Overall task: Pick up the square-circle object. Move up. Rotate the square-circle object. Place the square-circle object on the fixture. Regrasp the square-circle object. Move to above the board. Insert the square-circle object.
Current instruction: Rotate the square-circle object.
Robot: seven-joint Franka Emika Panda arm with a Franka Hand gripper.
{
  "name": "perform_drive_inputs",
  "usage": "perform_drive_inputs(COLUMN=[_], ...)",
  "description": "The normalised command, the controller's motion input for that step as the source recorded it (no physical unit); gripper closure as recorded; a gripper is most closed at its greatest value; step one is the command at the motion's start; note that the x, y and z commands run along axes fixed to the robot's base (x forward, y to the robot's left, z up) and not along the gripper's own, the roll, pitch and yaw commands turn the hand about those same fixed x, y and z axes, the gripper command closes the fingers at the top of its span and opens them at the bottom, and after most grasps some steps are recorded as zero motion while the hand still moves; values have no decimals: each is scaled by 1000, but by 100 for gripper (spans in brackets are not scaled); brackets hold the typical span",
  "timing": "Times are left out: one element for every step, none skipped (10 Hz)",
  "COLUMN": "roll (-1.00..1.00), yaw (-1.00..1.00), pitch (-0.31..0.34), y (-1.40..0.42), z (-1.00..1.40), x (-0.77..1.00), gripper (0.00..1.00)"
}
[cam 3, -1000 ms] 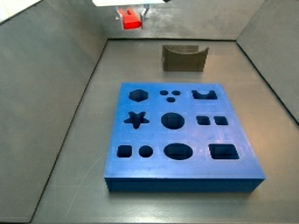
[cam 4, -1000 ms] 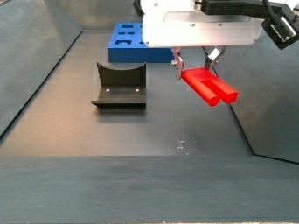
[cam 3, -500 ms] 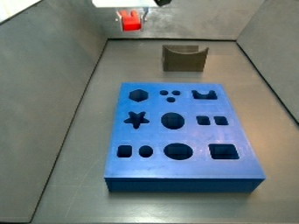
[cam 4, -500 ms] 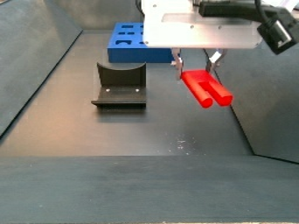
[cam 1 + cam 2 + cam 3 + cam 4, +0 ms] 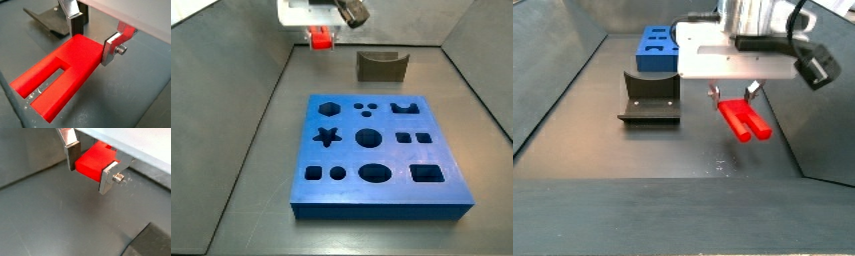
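The gripper [image 5: 93, 36] is shut on the square-circle object [image 5: 60, 73], a bright red block held by its solid end with its two legs pointing away from the fingers. In both side views the red object [image 5: 742, 119] [image 5: 321, 38] hangs in the air above the dark floor, legs about level. The fixture [image 5: 648, 97] [image 5: 381, 66], an olive-brown holder with a U notch, stands apart from the gripper [image 5: 734, 94]. Further off lies the blue board [image 5: 376, 152] [image 5: 656, 48] with its shaped holes. The other wrist view shows the solid end [image 5: 93, 161] between the silver fingers [image 5: 107, 175].
Grey sloping walls [image 5: 231, 90] enclose the dark floor [image 5: 660, 150] on both sides. The fixture's corner [image 5: 47, 19] shows in a wrist view behind the fingers. A dark shape [image 5: 151, 244] sits at a wrist view's edge.
The wrist has turned: the red object's legs now point more steeply down the picture in a side view. The gripper has come lower into the other side view.
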Motion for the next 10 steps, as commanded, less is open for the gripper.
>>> perform_drive_inputs(roll=[-102, -116, -125, -137, -148, -156, 0, 0, 0, 9], yaw=[16, 16, 15, 17, 17, 13, 0, 0, -2, -8], pitch=[-37, -35, -37, -45, -51, -62, 0, 0, 13, 32], y=[11, 13, 14, 15, 13, 17, 0, 0, 0, 1], z=[-722, -613, -510, -383, -294, -208, 0, 1000, 1000, 1000], x=[46, 50, 52, 49, 43, 41, 0, 0, -9, -17], gripper=[100, 100, 100, 100, 100, 100, 0, 0, 0, 0])
